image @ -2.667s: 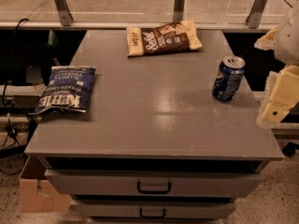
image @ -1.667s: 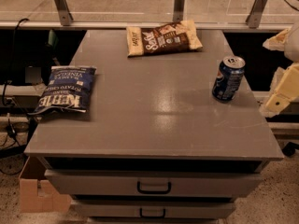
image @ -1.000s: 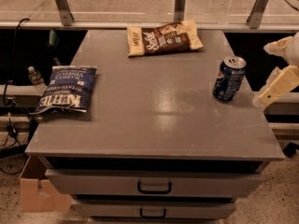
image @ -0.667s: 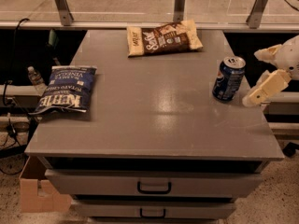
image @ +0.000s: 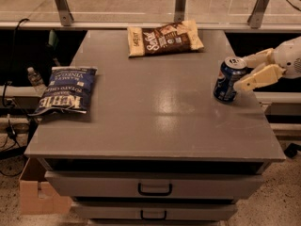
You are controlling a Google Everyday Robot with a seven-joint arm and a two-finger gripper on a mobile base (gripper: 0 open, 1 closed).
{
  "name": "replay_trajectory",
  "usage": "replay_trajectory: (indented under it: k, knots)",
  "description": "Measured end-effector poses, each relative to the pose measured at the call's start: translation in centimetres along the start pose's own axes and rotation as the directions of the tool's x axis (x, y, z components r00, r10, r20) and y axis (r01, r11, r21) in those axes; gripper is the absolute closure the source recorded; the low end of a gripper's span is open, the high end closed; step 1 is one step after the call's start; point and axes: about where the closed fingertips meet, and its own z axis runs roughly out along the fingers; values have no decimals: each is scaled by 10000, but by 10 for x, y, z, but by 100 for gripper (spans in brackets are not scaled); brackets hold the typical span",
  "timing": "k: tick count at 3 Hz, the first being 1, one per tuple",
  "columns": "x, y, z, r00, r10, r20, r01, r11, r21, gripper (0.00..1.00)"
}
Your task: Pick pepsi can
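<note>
The pepsi can [image: 226, 79] stands upright near the right edge of the grey cabinet top [image: 155, 107]. It is dark blue with a silver top and a round logo. My gripper [image: 245, 72] comes in from the right at can height. It is open, with one cream finger [image: 256, 58] behind the can's top and the other finger [image: 254, 78] just to the right of the can. The can is partly between them and still rests on the top.
A blue chip bag [image: 65, 90] lies at the left edge. A brown chip bag [image: 164, 37] lies at the back middle. The cabinet has two drawers with handles [image: 154, 189] in front. A cardboard box [image: 38, 197] sits on the floor at lower left.
My gripper has moved left from beyond the cabinet's right edge toward the can and turned level, so its fingers now reach the can's sides. The can has not moved.
</note>
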Motion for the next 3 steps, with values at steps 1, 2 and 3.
replay_trajectory:
  k: [1,2,3]
  knots:
    - [-18,0,-28,9976,143,684,-113,9990,-432,47]
    - [-30,8,-49,9938,323,1065,-202,9935,-1122,70]
    - [-36,7,-50,9932,235,1144,-104,9935,-1137,60]
